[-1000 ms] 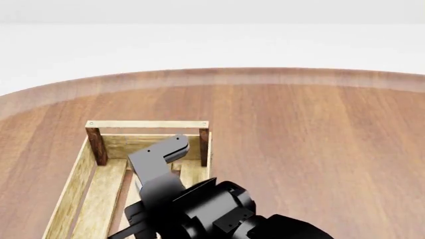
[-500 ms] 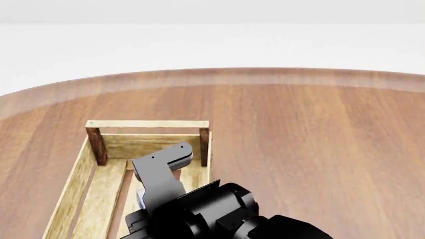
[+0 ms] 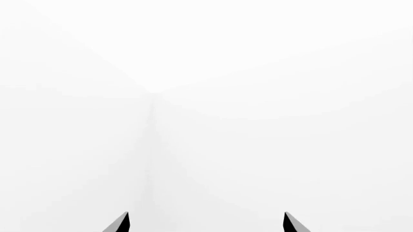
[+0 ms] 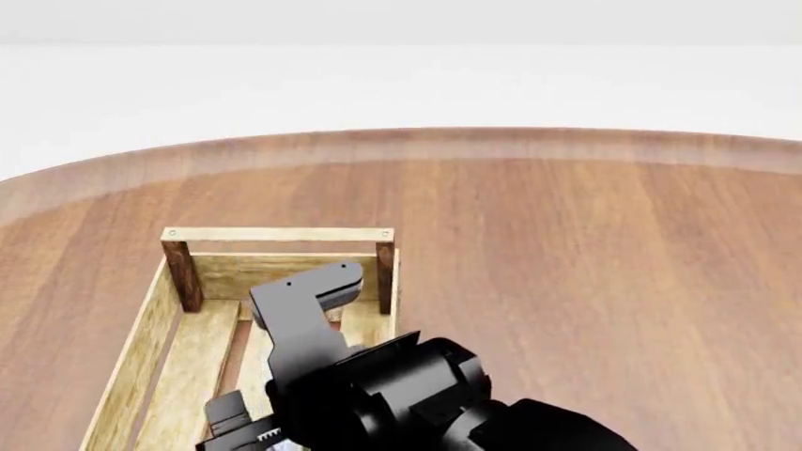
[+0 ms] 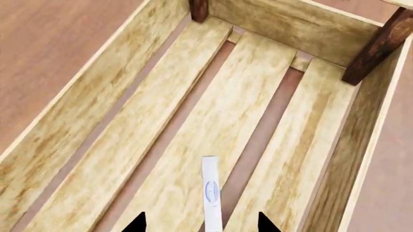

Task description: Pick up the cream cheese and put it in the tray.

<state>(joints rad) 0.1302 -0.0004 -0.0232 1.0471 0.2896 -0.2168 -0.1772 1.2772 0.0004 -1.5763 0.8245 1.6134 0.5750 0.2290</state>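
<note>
Having let go of the cream cheese (image 5: 211,193) edge-up, the right pincer (image 5: 200,223) has risen slightly inside the tray (image 5: 77,125).

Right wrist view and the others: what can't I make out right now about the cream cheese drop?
- Cream cheese: right wrist view shows only its thin edge, cut off at the frame.
- Head view: the right arm hides the cream cheese and much of the tray floor.
- Left wrist view: the left tool shows only tips against blank white.
</note>
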